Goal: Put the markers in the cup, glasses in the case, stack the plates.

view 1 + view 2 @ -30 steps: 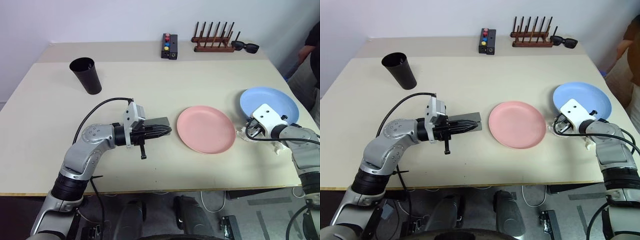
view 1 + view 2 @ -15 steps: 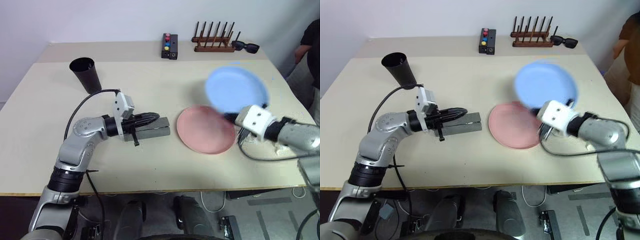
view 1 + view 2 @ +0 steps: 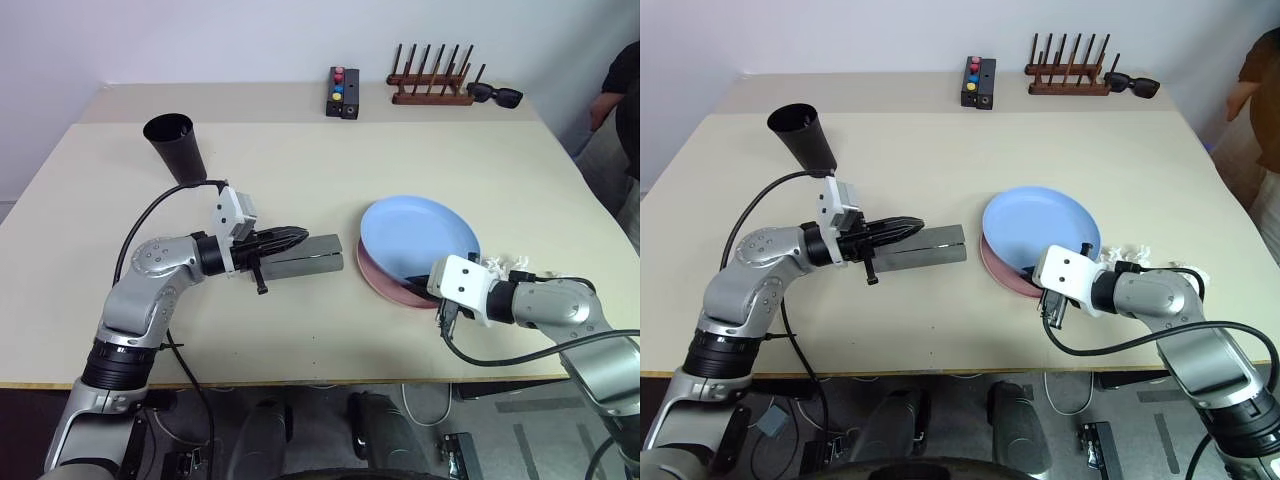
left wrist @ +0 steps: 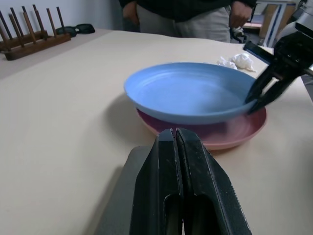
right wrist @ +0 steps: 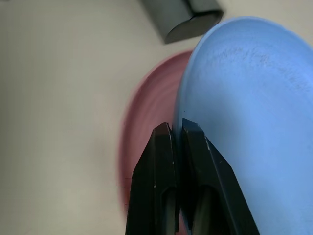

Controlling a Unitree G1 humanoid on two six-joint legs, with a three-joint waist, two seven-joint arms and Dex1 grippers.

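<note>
While the round light-blue plastic plate (image 3: 420, 238) sits tilted atop the salmon-pink round plate (image 3: 388, 283), R gripper (image 5: 177, 129) pinches its near rim. L gripper (image 3: 296, 236), clenched empty, hovers over the closed grey felt case (image 3: 310, 256), left of plates. Tall black cup (image 3: 176, 148) far left.

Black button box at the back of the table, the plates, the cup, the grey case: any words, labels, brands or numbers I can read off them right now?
None can be read.
Button box: coloured buttons, no legible lettering; too small to tell.
Blue plate: plain, no print.
Pink plate: plain, no print.
Black cup: no label visible.
Grey case: no marking visible.
</note>
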